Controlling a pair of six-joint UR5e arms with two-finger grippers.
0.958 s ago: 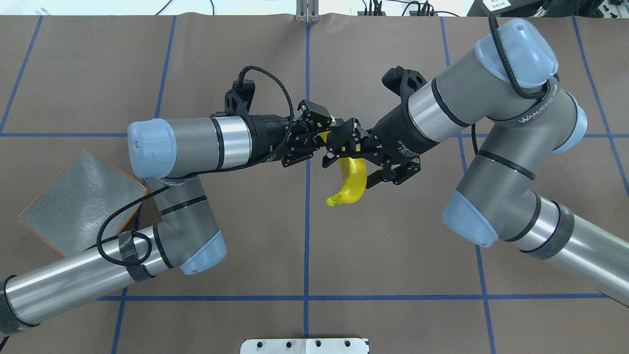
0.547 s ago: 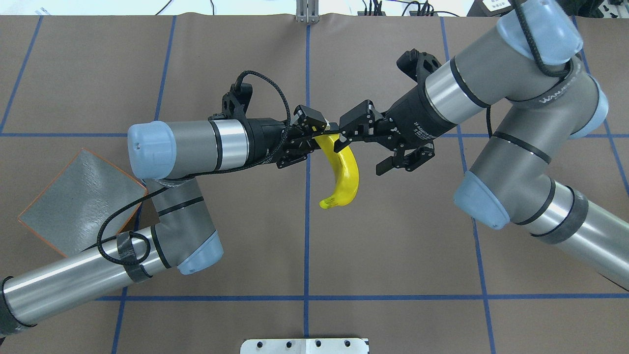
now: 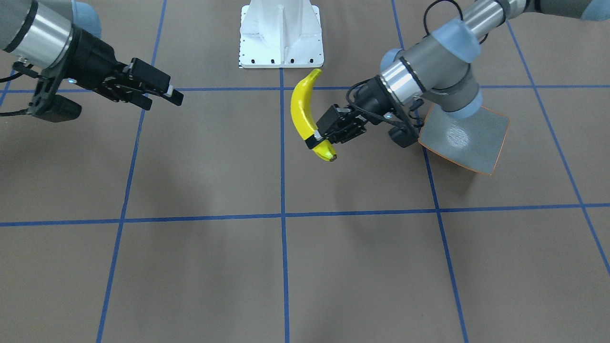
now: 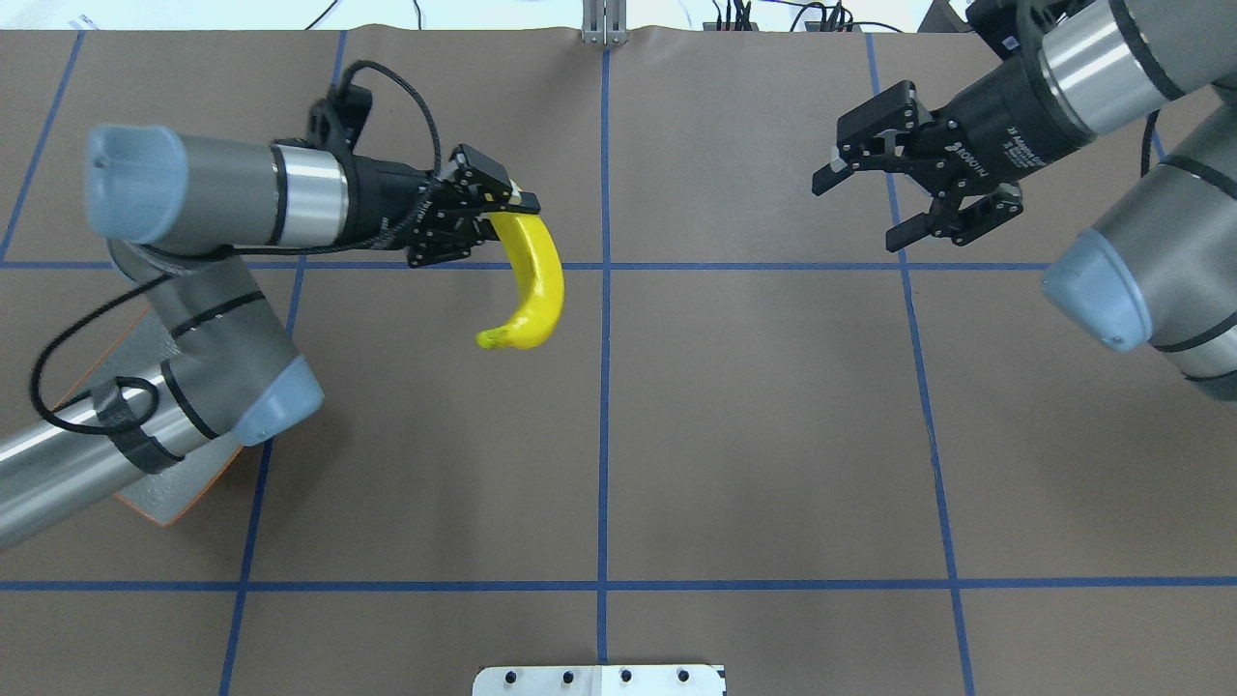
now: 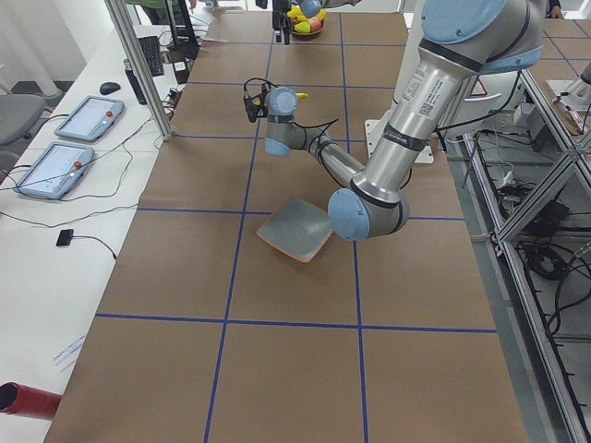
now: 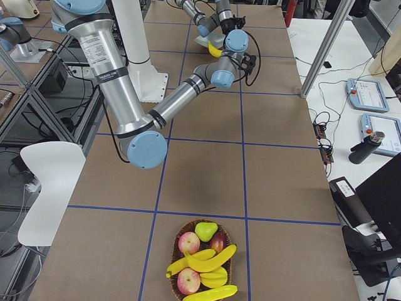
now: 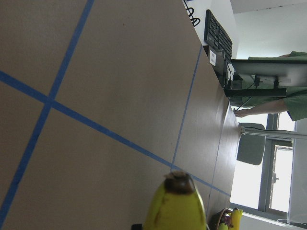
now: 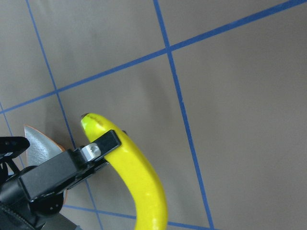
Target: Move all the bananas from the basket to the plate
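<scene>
My left gripper (image 4: 506,224) is shut on the top end of a yellow banana (image 4: 537,280), which hangs above the table left of centre. The same grip shows in the front view, with the left gripper (image 3: 318,139) on the banana (image 3: 300,105), and in the right wrist view (image 8: 139,177). My right gripper (image 4: 855,213) is open and empty at the far right. The orange-rimmed plate (image 3: 469,136) lies under my left arm, mostly hidden from overhead (image 4: 164,505). More bananas (image 6: 212,258) lie in the basket (image 6: 202,266).
The wicker basket also holds apples (image 6: 188,241) and a pear (image 6: 206,231) at the table's right end. The robot's white base (image 3: 281,33) stands at the near edge. Blue tape lines cross the brown table.
The right gripper has drawn back to the far right, open. The left gripper, shut on the banana, has carried it to the left.
</scene>
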